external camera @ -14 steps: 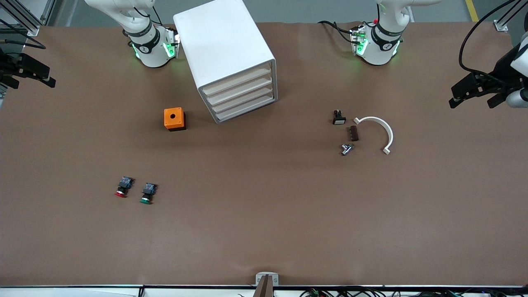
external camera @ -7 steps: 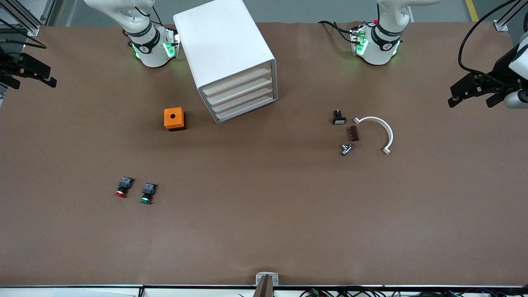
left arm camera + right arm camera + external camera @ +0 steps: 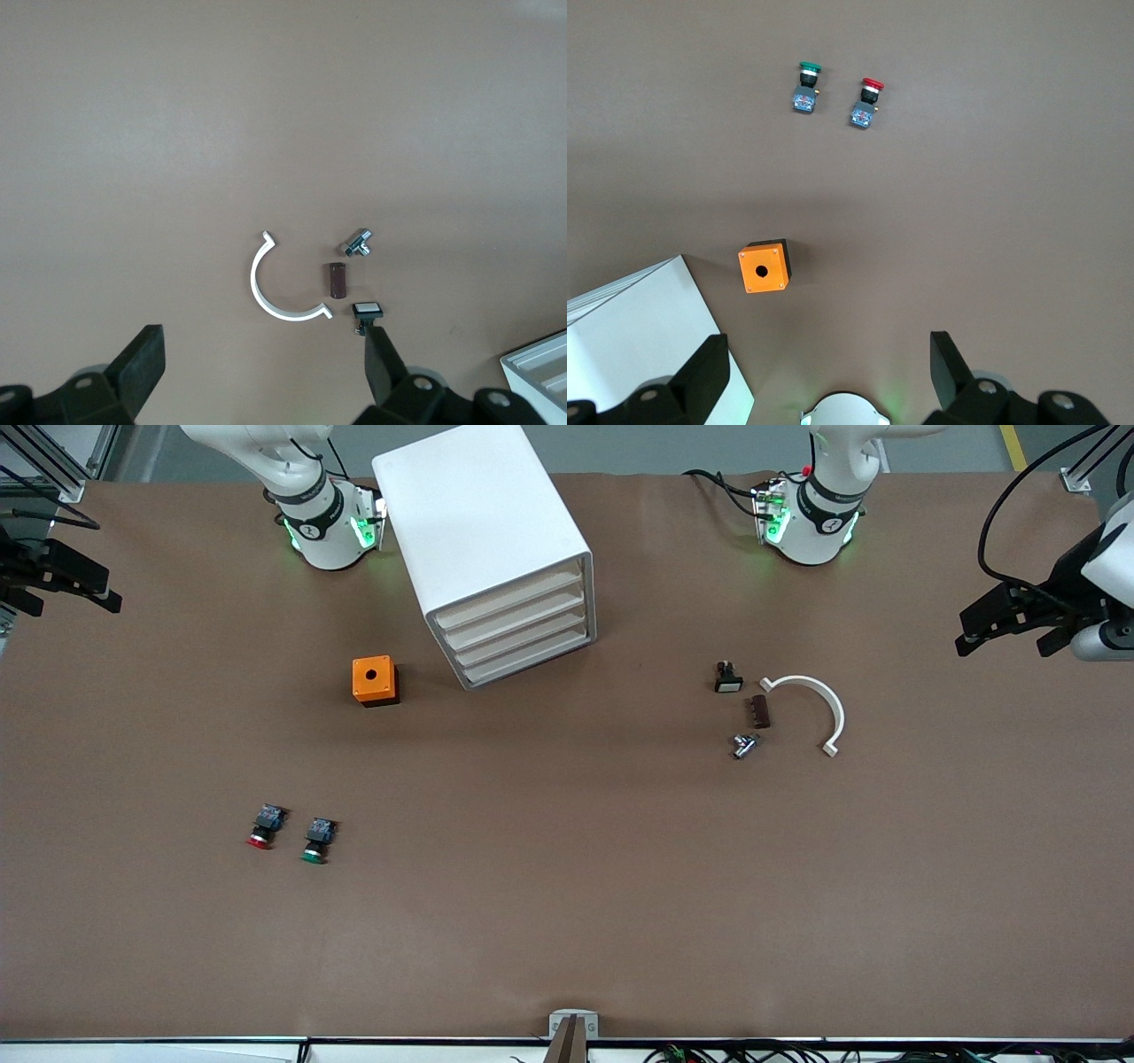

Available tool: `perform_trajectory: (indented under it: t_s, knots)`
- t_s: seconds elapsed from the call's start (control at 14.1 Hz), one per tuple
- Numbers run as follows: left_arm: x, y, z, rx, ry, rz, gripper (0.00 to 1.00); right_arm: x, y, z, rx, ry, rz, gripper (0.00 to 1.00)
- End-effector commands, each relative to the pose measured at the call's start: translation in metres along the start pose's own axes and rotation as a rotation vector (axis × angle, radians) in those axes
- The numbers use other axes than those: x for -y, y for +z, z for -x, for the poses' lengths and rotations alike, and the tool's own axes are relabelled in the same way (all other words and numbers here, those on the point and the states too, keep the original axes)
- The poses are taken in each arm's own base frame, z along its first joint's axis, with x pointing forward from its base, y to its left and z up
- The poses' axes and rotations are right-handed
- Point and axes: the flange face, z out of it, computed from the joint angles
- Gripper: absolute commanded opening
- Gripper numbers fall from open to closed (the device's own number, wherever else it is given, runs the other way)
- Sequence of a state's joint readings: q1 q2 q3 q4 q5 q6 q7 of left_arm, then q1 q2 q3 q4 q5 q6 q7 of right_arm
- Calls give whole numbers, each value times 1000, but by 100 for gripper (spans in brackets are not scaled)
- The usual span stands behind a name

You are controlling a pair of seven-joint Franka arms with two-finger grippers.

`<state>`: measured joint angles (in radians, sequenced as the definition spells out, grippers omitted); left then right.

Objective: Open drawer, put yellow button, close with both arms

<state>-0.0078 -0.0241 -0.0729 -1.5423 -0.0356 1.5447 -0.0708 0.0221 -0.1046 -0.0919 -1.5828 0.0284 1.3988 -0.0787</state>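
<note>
I see both arms lifted at the two ends of the table [image 3: 567, 921]. The left tool [image 3: 1010, 638] hangs over the left arm's end of the table, and its wrist view shows the left tool [image 3: 261, 359] with its fingers [image 3: 142, 363] spread wide and holding nothing. The right tool [image 3: 66, 598] hangs over the right arm's end; in its wrist view the right tool [image 3: 828, 363] is also wide and holds nothing.

No view shows me the yellow button, so I cannot tell where it is. The white drawer cabinet [image 3: 483, 549] stands between the two arm bases, turned at an angle, and all four of its drawer fronts sit flush.

An orange box [image 3: 375, 680] with a round hole on top stands just beside the cabinet, toward the right arm's end. Nearer to the front camera lie the red button [image 3: 262, 825] and the green button [image 3: 316, 840], side by side and apart.

Toward the left arm's end lie a white half ring [image 3: 837, 713], a brown block [image 3: 759, 711], a small metal fitting [image 3: 744, 745] and a black switch [image 3: 728, 680] with a white face, all close together.
</note>
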Motion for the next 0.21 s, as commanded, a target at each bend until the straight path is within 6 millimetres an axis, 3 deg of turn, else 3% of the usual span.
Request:
perform_trajectory:
  t_s: [0.0, 0.14]
  knots:
    - [0, -5, 0, -1, 13, -20, 99, 0, -5, 10, -12, -9, -19, 100]
    - [-1, -5, 1, -2, 10, -22, 99, 1, -6, 10, -15, -27, -17, 100]
